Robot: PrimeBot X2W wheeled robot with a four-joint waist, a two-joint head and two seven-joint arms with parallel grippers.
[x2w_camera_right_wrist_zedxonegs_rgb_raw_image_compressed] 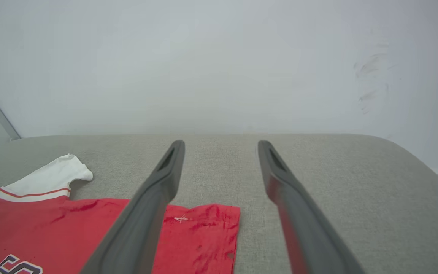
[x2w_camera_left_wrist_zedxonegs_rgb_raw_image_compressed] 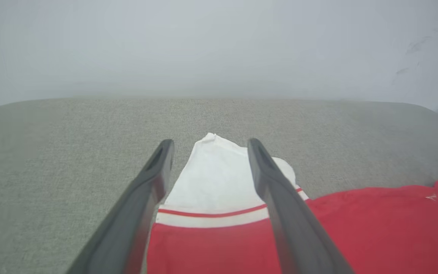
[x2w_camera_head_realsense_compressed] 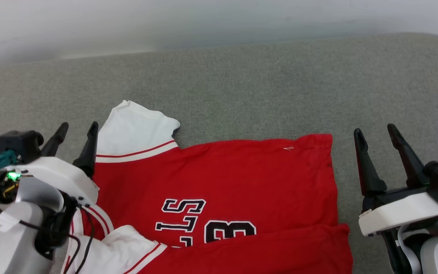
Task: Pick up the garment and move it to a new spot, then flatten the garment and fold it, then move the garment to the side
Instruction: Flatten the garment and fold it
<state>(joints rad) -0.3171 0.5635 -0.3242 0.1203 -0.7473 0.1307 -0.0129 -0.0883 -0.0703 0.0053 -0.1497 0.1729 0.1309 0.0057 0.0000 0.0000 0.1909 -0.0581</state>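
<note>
Head view places the garment (x2w_camera_head_realsense_compressed: 242, 179) flat on a grey cushion (x2w_camera_head_realsense_compressed: 242, 76), its long axis laid crosswise: the white sleeve (x2w_camera_head_realsense_compressed: 135, 131) and shoulder end are turned to the robot's left, the hem (x2w_camera_head_realsense_compressed: 332, 171) to its right. Along the garment's near edge a red flap is laid over the lower part of the black lettering (x2w_camera_head_realsense_compressed: 183, 207), so one lengthwise fold is judged to be made already.

The left gripper (x2w_camera_head_realsense_compressed: 79, 126) is held at the garment's sleeve end, fingers spread apart and empty; from its wrist camera the far white sleeve is framed between the two fingers. The right gripper (x2w_camera_head_realsense_compressed: 374, 129) is held just beside the garment's hem, off the cloth, fingers likewise parted with nothing between them. Each end is thus matched to the nearer arm.

For a further fold, the garment's far edge would probably be taken at both ends. The sleeve lies directly ahead of the left gripper. The far hem corner lies ahead and slightly left of the right gripper, so a small inward shift would be called for there.
</note>
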